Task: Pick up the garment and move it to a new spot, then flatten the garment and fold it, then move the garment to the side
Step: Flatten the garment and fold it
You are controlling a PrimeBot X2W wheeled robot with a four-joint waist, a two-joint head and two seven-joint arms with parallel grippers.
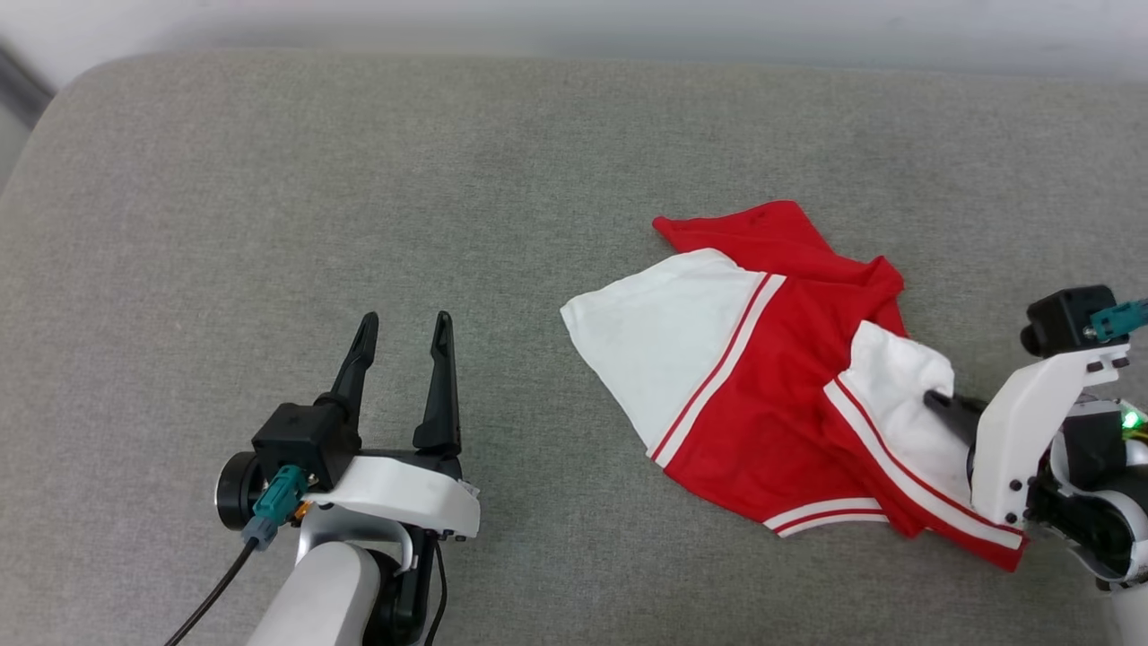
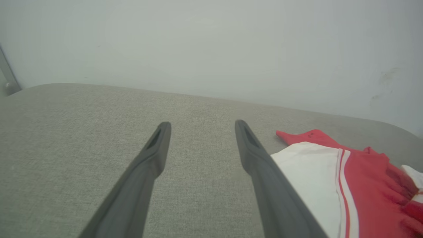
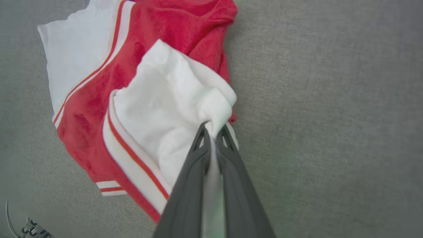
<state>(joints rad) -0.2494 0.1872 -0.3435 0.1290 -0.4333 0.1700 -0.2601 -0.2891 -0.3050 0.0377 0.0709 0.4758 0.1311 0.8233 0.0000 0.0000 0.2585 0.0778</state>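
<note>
The garment (image 1: 771, 377) lies crumpled on the grey cushion, red with white sleeves and red-white striped trim. In the left wrist view the garment (image 2: 347, 178) lies to the right of the fingers. My right gripper (image 3: 214, 130) is shut on a bunched fold of the garment's (image 3: 158, 109) white sleeve. In the head view the right gripper (image 1: 937, 399) reaches in from the right edge, its tips buried in white cloth. My left gripper (image 1: 405, 327) stands open over bare cushion at the lower left, apart from the shirt; the left gripper (image 2: 201, 127) has nothing between its fingers.
The grey fabric cushion (image 1: 359, 179) spans the whole scene, with its rounded far edge against a pale wall (image 2: 211, 43). A dark cable (image 1: 211, 597) trails from the left wrist.
</note>
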